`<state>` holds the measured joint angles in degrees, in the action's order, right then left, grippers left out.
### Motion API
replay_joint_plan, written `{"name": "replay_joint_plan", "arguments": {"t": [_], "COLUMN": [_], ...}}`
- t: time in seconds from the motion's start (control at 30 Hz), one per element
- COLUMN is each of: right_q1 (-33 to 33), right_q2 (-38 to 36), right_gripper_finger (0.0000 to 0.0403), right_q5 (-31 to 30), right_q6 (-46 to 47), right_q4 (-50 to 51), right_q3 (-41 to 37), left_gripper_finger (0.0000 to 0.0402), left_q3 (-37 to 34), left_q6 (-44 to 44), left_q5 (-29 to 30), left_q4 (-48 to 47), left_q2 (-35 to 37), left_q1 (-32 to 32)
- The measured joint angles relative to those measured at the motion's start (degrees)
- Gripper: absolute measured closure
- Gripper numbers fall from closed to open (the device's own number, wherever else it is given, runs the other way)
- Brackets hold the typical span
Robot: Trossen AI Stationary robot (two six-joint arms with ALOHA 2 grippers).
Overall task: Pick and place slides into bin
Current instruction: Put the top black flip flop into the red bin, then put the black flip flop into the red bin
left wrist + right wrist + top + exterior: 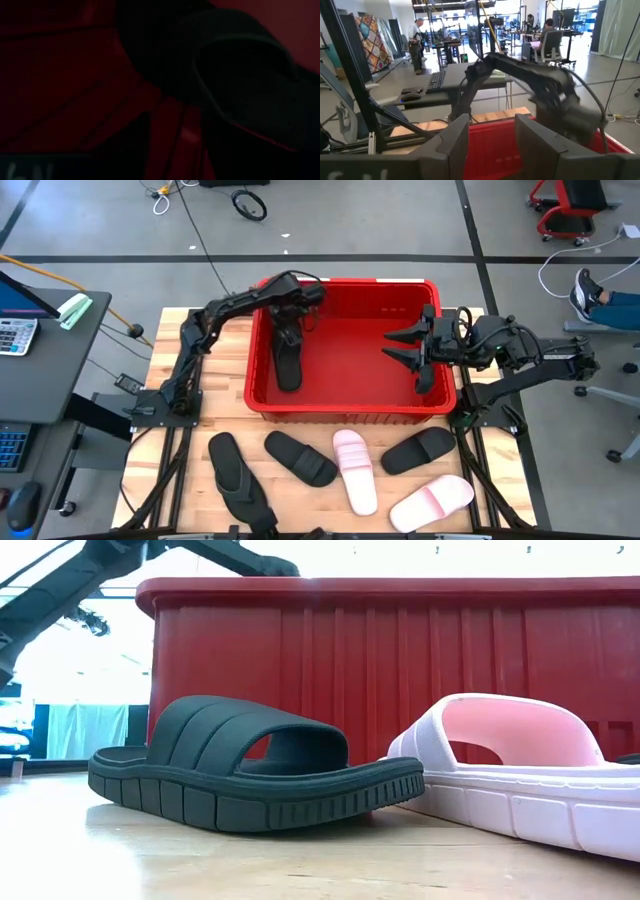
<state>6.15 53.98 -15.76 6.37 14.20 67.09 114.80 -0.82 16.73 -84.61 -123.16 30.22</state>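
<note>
The bin (345, 405), a red crate, sits at the centre of the table (180, 510) between the two arm bases, within reach of both arms and directly behind the row of footwear. One black flip-flop (288, 360) is already inside it, lying on the floor of its left half with its length running front to back. The left gripper (290, 330) reaches down into the bin directly over that flip-flop's far end; the left wrist view shows only dark red wall and a black sole and strap close up, consistent with a camera low inside the bin. Whether its jaws are spread or pinching the flip-flop cannot be told from any view. My judgement is that this is the deposit stage for that item, either just before or just after letting go. The right gripper (412, 355) hangs over the bin's right half with its jaws spread and nothing between them; it appears to be waiting clear of the working arm. Five items remain on the table in front of the bin: the second black flip-flop (237, 480) at far left, a black slide (300, 458), a pink slide (355, 470), another black slide (420, 450) and another pink slide (432, 502). The task is therefore at an early stage.
</note>
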Motion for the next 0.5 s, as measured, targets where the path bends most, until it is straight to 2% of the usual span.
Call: {"name": "replay_joint_plan", "arguments": {"t": [0.2, 0.37, 0.5], "right_q1": [-0.02, 0.04, -0.02], "right_q2": [0.13, 2.61, 6.32], "right_gripper_finger": [0.0238, 0.0238, 0.0238], "right_q5": [1.81, 9.03, 14.03], "right_q6": [-2.71, -4.85, -5.22], "right_q4": [-0.04, -0.12, -3.03], "right_q3": [0.00, 0.02, 0.02], "left_gripper_finger": [0.0226, 0.0239, 0.0251], "left_q3": [1.75, 8.74, 16.44], "left_q6": [-2.05, -9.54, -13.92], "left_q5": [-3.71, -12.72, -14.51], "left_q4": [-4.30, -5.26, -5.25], "left_q2": [8.98, 18.18, 24.71], "left_q1": [-2.17, -5.25, -9.41]}}
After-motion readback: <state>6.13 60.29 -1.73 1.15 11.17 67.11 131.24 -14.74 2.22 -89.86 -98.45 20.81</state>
